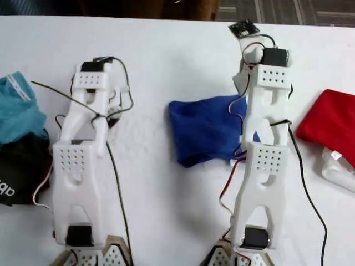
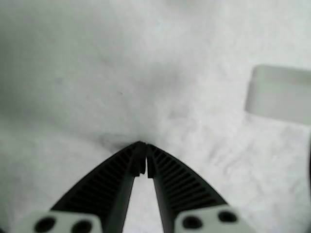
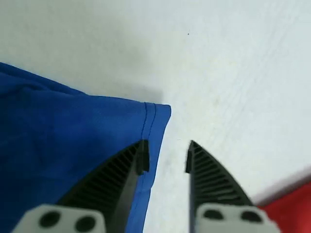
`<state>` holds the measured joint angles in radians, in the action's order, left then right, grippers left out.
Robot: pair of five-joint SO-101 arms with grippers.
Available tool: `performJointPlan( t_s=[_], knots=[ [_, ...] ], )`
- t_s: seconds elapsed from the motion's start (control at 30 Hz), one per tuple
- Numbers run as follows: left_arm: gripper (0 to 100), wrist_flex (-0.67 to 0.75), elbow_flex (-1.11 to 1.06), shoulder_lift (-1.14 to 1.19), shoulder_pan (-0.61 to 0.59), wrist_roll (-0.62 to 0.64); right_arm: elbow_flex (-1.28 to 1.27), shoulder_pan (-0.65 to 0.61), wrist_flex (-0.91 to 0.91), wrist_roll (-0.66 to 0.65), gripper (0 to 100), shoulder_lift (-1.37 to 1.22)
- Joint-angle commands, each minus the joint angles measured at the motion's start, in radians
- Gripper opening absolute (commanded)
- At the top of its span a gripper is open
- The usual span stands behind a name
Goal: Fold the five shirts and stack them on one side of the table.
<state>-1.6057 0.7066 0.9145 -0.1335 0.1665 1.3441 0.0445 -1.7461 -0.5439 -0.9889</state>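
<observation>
– Across the white tabletop (image 1: 166,55), where are the shirts?

– A blue shirt (image 1: 208,130) lies about the middle, between the two arms, with the right arm stretched above its right side. A red shirt (image 1: 333,124) sits at the right edge. At the left edge a teal shirt (image 1: 19,108) lies toward the far side and a black shirt (image 1: 19,169) toward the near side, and the two touch.

– What is the right hand doing?

– The right hand (image 3: 165,158) is released, its two dark ridged fingers apart. It hangs over a hemmed corner of the blue shirt, one finger above the cloth's edge and the other above bare tabletop. It grasps nothing.

– And the left hand?

– The left hand (image 2: 142,162) is clenched, fingertips meeting with nothing between them, over bare white tabletop. The left arm is well apart from the blue shirt, nearer the teal and black ones.
</observation>
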Motion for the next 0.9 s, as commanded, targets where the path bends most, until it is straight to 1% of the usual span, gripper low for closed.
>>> performJointPlan(
  t_s=[0.0,0.03,0.1,0.2,0.33,0.5,0.7,0.87],
  knots=[
    [4,0.034,-0.001,-0.012,-0.006,0.009,0.008,-0.053,-0.028,0.006,3.6,0.077],
    [4,0.034,-0.001,-0.012,-0.006,0.009,-0.031,-0.073,-0.028,0.006,1.9,0.091],
    [4,0.034,-0.001,-0.012,-0.006,0.009,-0.140,-0.128,-0.028,0.006,2.2,0.140],
    [4,0.034,0.001,-0.012,-0.008,0.009,-0.365,-0.205,-0.028,0.009,1.9,0.266],
    [4,0.034,0.002,-0.012,-0.008,0.009,-0.694,-0.306,-0.022,0.051,1.9,0.466],
    [4,0.034,0.002,-0.012,-0.008,0.009,-0.977,-0.374,0.059,0.057,1.9,0.628],
    [4,0.034,0.002,-0.012,-0.009,0.009,-1.217,-0.397,0.188,0.057,1.9,0.650],
    [4,0.034,0.002,-0.012,-0.009,0.009,-1.303,-0.464,0.211,0.049,1.9,0.650]
  ],
)
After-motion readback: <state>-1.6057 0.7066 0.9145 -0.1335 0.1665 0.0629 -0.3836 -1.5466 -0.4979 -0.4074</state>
